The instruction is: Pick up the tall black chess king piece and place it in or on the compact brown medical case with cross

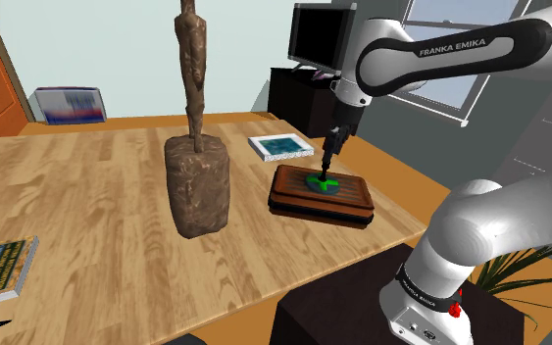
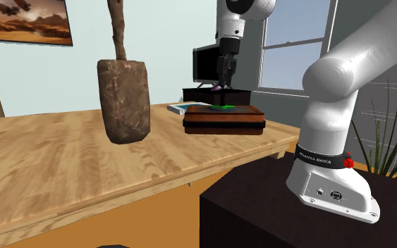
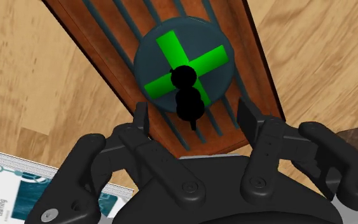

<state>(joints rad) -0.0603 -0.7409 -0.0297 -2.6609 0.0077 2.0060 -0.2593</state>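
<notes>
Where the arm reaches out over the wooden table (image 1: 87, 196) in the shoulder view, the black gripper (image 1: 329, 157) points straight down over the brown case (image 1: 347, 201). The case lies flat near the table's right edge and has a green cross (image 1: 321, 183) on its lid. A tall brown statue (image 1: 195, 186) stands to the left of the case. A small book (image 1: 281, 147) lies just behind the case, on the far side.

In the second exterior view, the gripper (image 2: 223, 77) hangs close above the case (image 2: 225, 125), and the statue (image 2: 124, 98) is again on the left.

In the wrist view, the black chess king (image 3: 187, 95) stands on the middle of the green cross (image 3: 209, 60) on the case (image 3: 231, 32). The gripper (image 3: 193, 116) is spread wide. Its two fingers (image 3: 140, 118) are on either side of the king, with gaps between, so they do not touch it or hold it.
</notes>
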